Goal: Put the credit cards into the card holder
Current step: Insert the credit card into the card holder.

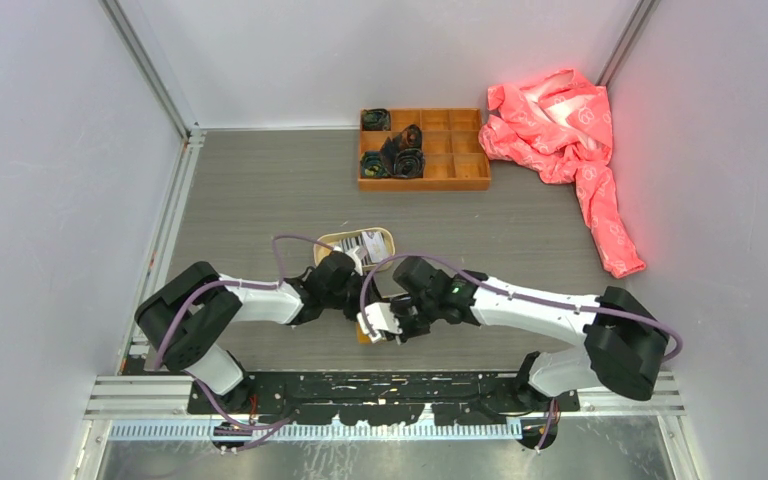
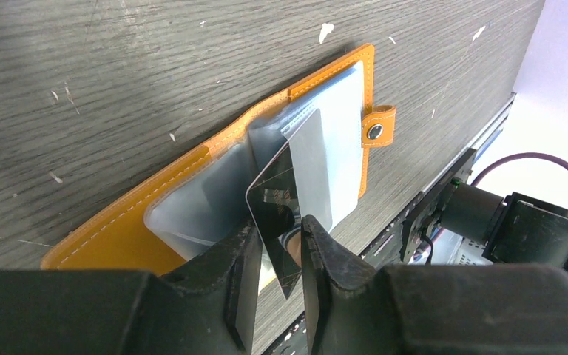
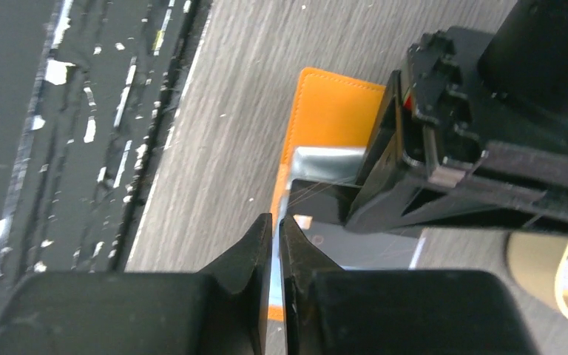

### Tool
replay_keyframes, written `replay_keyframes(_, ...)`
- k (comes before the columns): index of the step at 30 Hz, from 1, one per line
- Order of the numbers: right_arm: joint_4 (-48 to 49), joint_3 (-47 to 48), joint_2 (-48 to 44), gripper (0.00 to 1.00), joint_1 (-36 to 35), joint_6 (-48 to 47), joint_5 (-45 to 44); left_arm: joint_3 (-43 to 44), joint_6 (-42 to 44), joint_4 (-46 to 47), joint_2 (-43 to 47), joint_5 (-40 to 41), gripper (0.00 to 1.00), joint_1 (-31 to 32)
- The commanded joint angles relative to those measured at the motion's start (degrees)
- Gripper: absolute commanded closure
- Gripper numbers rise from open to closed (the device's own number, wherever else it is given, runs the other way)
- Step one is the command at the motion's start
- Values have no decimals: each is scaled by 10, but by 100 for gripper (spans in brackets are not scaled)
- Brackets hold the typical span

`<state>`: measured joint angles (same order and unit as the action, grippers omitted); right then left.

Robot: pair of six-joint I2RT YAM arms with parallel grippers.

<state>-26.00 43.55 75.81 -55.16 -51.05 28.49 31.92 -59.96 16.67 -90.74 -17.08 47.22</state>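
Now, one card holder (image 2: 118, 231) open, one credit card (image 2: 274, 200) standing over it, right fingers (image 3: 255, 259) shut, left fingers (image 2: 327, 255) parted

I can't read a single word or number from here. The printed card (image 1: 365, 243) lying in the oval tray (image 1: 388, 240) carries dark marks on white, too small in my top view to make out. The dark credit card (image 2: 274, 203) standing over the open card holder (image 2: 103, 248) shows only glare and fine scratches on its face. The pink cloth (image 1: 560, 120) at the back of the worktop (image 1: 260, 190) bears a pale repeated mark, too blurred to read.
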Motion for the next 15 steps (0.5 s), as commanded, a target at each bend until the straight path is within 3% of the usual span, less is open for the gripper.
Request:
replay_keyframes(1,88,8,18,86,-41,14,-111,-14,4,-24,-10,1,72,-2)
replay_keyframes(8,131,17,63,86,-101,31,-215,-11,2,-22,-19,-2,72,-2)
replay_keyframes(15,148,24,82,86,-131,50,-248,-8,4,-24,-21,-6,72,-2)
